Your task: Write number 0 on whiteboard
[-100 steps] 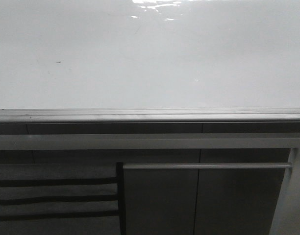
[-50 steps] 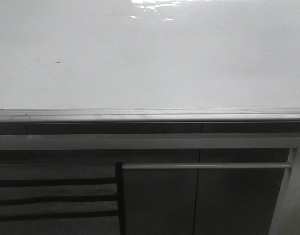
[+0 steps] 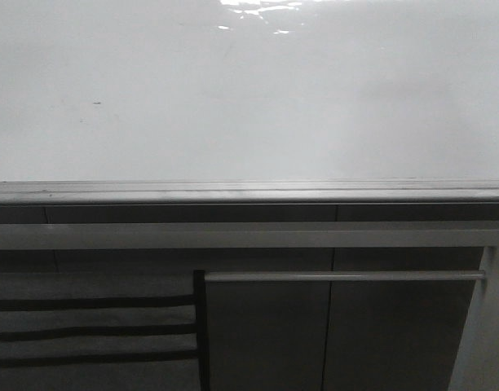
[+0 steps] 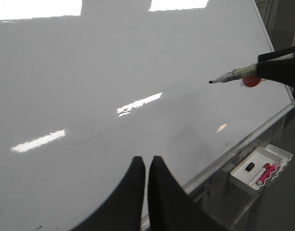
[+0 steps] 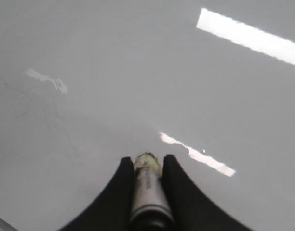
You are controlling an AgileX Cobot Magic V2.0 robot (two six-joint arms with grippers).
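A: Where's my right gripper (image 5: 147, 166)?

B: Clamped on a marker (image 5: 147, 192), pointing at the whiteboard (image 5: 138, 72). From the left wrist camera, the marker (image 4: 234, 75) tip sits near the board (image 4: 113, 72) surface; I cannot tell if it touches.

A: And the left gripper (image 4: 146, 166)?

B: Fingers pressed together, holding nothing, with the board just ahead of them.

A: Any number 0?

B: I see no drawn loop. A white tray (image 4: 261, 167) hangs below the board's rail.

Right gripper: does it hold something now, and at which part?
Yes. The right gripper holds a marker by its barrel, tip pointing at the whiteboard. The left gripper is shut and holds nothing.
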